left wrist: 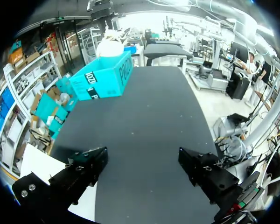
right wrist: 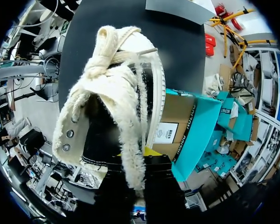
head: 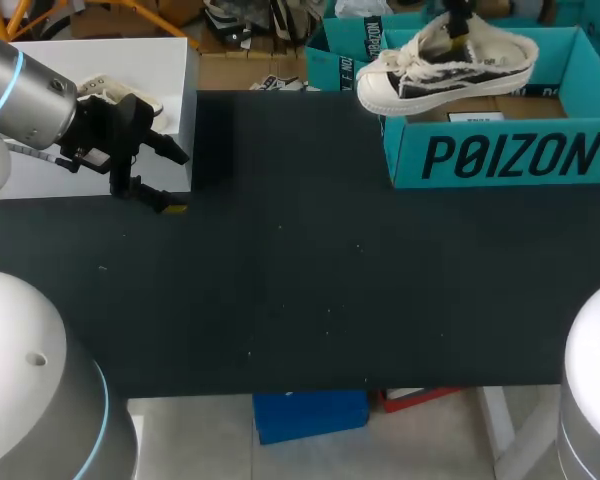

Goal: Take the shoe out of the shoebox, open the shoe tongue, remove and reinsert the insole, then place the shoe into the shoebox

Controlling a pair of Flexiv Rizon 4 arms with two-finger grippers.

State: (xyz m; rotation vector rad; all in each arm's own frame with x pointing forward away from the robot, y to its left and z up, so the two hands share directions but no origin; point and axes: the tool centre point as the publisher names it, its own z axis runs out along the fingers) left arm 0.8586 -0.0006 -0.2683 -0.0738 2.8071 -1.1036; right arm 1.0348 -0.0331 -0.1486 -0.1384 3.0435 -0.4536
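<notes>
1. Head view: the shoe [head: 445,68], a cream low canvas sneaker with dark sides and frayed edges, hangs above the shoebox [head: 500,155]. Its toe cap pokes out past the shoebox's front-left corner, and its heel sits over the open inside.
2. The right gripper [head: 458,22] is shut on the side of the shoe's opening. In the right wrist view, one yellow tip of the right gripper [right wrist: 142,156] shows against the side of the opening, by the laces, and the other finger is hidden. Since the shoe hangs free, I judge the jaws to be pinched on the side of the opening.
3. The step in hand looks like putting the shoe into the shoebox.
   - To do it well, keep the pinch on the side of the opening firm, because a grip at one side lets the toe swing.
   - Lift until the sole and loose laces clear the shoebox wall.
   - Carry the shoe over the shoebox and lower it in sole first, with the tongue facing up.
4. The left gripper [head: 172,180] is well apart from the shoebox, across the table. In the left wrist view the jaws of the left gripper [left wrist: 144,163] stand wide with nothing between them.
5. Writing: large dark block lettering runs along the shoebox's teal front wall, with more on a side wall. A white label [head: 480,117] sits inside the shoebox, its print too small to read. No mark shows on the shoe.
</notes>
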